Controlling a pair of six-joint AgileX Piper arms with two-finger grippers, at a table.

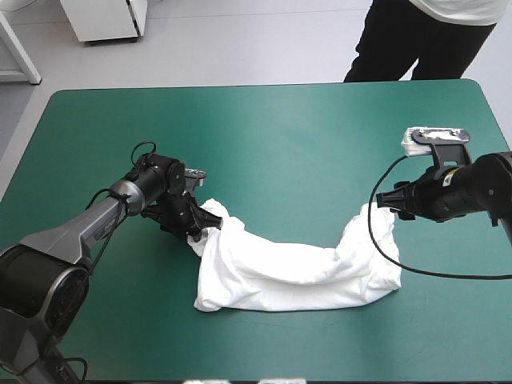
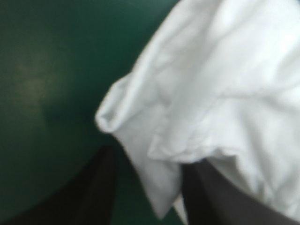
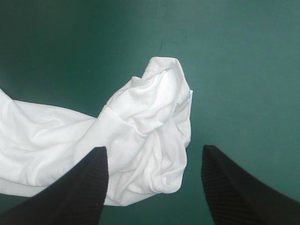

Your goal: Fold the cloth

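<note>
T-shirt [image 1: 288, 268] lies on the teal-green cover [image 1: 280, 136] as 1 long crumpled band across the table's near half, stretched between the 2 grippers. The left gripper [image 1: 196, 230] is at its left end. Its black fingers [image 2: 89, 192] stand apart, a loose flap of cloth lies in the gap between them, and more cloth covers part of 1 finger. The right gripper [image 3: 153, 149] is at the other end with its fingers spread wide. The bunched end lies ahead of it and well below the fingers. Only the left gripper touches the cloth. Collar and sleeves are lost among the folds.
</note>
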